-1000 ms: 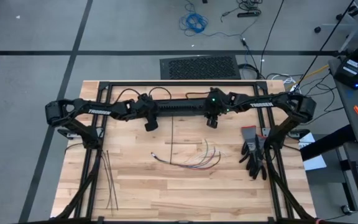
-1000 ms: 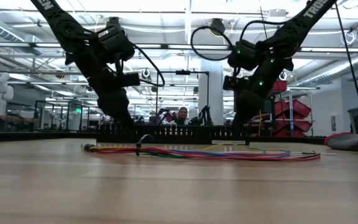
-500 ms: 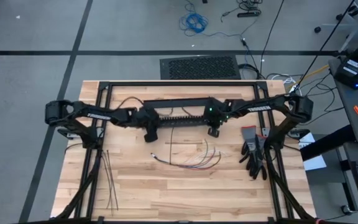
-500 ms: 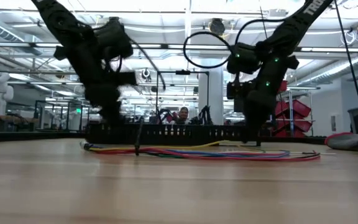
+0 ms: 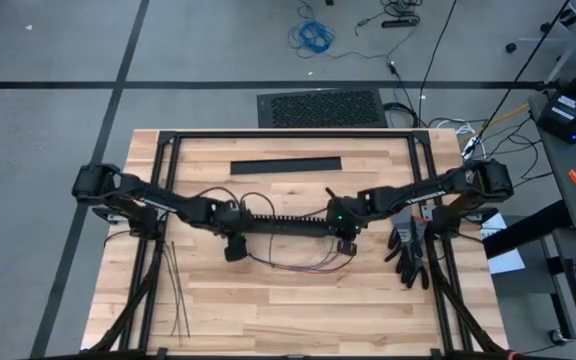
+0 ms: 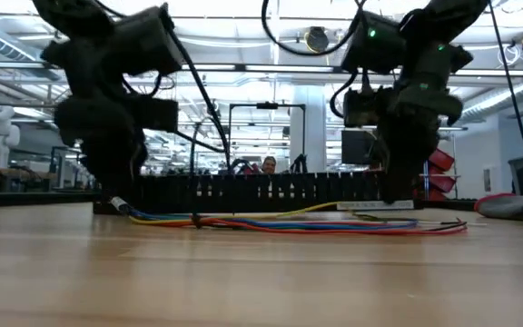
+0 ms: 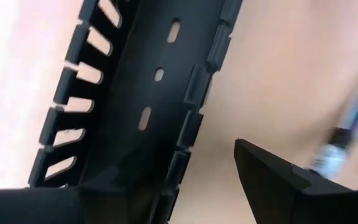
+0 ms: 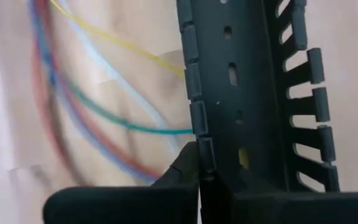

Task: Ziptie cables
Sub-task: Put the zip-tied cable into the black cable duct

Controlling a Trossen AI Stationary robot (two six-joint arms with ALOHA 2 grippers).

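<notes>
Slotted duct [image 5: 286,224] across mid-table, just behind the cables [image 5: 303,262].

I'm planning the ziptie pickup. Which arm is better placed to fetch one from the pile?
Left, probably. The zipties lie near the table's left edge, closer to the left claw. The right claw is shut on the black duct, on the far side of the cables.

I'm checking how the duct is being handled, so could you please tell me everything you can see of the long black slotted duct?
The black slotted duct is a long, open channel of dark plastic, with comb-like slotted side walls and oval holes along its floor. It lies across the middle of the table, beside the cables. The right gripper holds one end of it; the left gripper is part open at the other end.
</notes>
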